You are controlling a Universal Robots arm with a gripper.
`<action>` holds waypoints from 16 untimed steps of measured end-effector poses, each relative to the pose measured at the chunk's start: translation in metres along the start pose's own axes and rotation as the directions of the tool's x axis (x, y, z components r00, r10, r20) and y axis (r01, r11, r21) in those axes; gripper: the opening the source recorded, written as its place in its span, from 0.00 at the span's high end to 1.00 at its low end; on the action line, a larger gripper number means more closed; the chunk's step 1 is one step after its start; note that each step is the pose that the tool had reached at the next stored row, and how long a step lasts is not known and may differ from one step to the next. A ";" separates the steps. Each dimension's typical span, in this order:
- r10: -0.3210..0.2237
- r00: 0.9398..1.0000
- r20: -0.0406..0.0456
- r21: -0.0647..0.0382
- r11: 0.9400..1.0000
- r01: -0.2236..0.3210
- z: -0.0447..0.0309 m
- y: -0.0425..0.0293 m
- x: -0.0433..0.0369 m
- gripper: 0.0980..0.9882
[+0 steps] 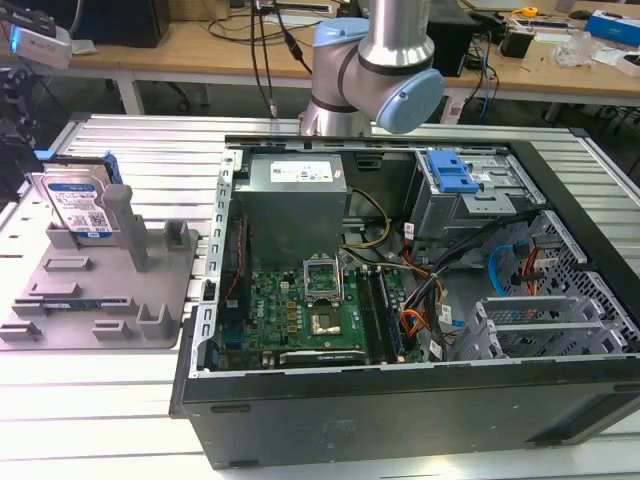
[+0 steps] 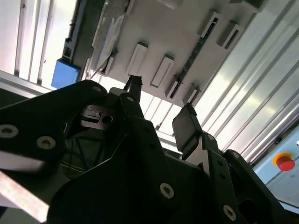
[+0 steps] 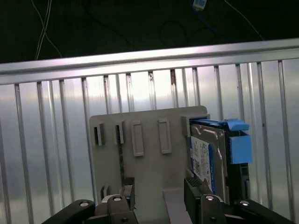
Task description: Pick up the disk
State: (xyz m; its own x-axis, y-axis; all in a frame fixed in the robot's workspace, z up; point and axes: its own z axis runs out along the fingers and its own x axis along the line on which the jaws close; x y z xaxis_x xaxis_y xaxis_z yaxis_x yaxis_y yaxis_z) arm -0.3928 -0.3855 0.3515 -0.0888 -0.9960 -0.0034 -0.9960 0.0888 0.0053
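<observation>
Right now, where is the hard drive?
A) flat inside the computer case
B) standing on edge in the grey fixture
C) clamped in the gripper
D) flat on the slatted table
B: the hard drive stands on edge in the grey fixture, outside the computer case, and the gripper is open with nothing in it.

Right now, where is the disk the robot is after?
The disk stands on edge on the grey fixture at the exterior view's left, beside a grey post, left of the open computer case.
</observation>
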 end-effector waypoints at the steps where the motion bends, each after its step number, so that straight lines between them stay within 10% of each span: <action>1: -0.002 1.000 0.000 0.000 1.000 0.002 0.0000 0.0004 -0.0043 0.50; 14: -0.019 1.000 -0.001 0.000 1.000 0.019 0.0012 0.0064 -0.0715 0.50; 16: -0.019 1.000 -0.002 0.000 1.000 0.019 0.0012 0.0064 -0.0723 0.50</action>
State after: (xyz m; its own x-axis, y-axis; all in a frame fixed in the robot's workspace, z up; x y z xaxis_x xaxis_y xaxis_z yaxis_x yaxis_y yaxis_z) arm -0.3928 -0.3129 0.3505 -0.0697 -0.9976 -0.0016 -0.9976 0.0697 0.0052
